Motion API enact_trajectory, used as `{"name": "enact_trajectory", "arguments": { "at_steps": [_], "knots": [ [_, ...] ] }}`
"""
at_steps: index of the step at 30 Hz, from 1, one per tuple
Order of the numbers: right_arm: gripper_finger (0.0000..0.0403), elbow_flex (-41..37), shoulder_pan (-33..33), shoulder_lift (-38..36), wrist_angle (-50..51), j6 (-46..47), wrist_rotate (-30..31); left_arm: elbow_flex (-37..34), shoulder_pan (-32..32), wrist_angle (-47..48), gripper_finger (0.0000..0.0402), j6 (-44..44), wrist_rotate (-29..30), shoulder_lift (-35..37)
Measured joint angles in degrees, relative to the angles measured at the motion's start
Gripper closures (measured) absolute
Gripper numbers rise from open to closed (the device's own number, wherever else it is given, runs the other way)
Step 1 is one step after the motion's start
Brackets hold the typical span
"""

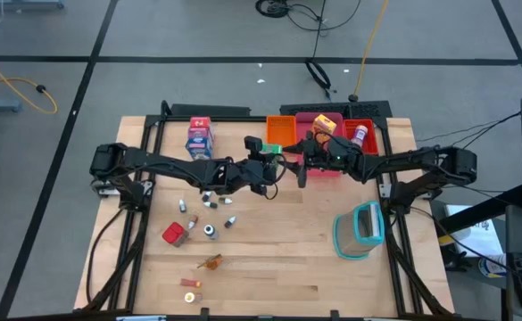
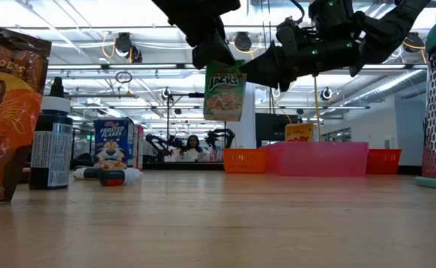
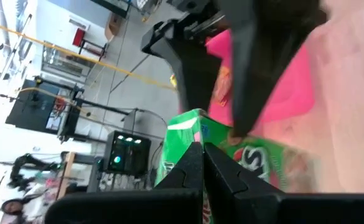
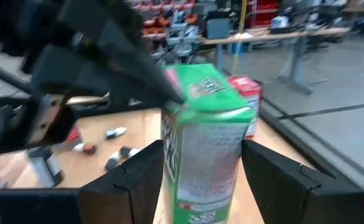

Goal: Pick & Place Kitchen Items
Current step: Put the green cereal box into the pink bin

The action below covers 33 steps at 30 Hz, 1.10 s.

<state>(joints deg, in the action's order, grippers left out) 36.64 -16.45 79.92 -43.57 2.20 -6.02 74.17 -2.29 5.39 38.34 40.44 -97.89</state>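
High view puts both arms meeting over the table's middle, near the orange tray (image 1: 280, 125) and pink tray (image 1: 326, 169). Low view shows the green Apple Jacks carton (image 2: 224, 90) lifted well above the wood, pinched at its top by the left gripper (image 2: 212, 53). Right gripper (image 4: 197, 180) is about half open, one finger on each side of the carton, not touching. A Frosted Flakes box (image 2: 114, 144) stands on the table behind.

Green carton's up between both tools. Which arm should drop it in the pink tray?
Right. Its open tool straddles the green carton by the pink tray; the left tool, shut on the carton, reaches from farther away.
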Motion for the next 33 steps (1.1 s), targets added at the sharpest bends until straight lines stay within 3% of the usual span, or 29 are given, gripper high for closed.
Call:
{"name": "enact_trajectory", "arguments": {
  "at_steps": [10,20,26,33],
  "knots": [
    [0.0239,0.0,0.9,0.0,-0.6,0.1,1.6,0.0,-0.4,-2.6,0.0401,-0.2,-2.5,-0.4],
    [0.0382,0.0,0.9,0.0,0.1,-1.4,1.1,0.0,-0.3,-1.3,0.0401,-0.7,-1.6,-0.5],
    [0.0389,0.0,0.5,0.0,0.5,-1.6,1.9,0.0,-0.3,-0.8,0.0395,-3.0,3.8,-0.5],
    [0.0399,-0.1,-2.3,-1.0,4.4,-1.8,1.8,0.0,-0.3,0.3,0.0377,-3.4,17.1,-0.4]
  ]
}}
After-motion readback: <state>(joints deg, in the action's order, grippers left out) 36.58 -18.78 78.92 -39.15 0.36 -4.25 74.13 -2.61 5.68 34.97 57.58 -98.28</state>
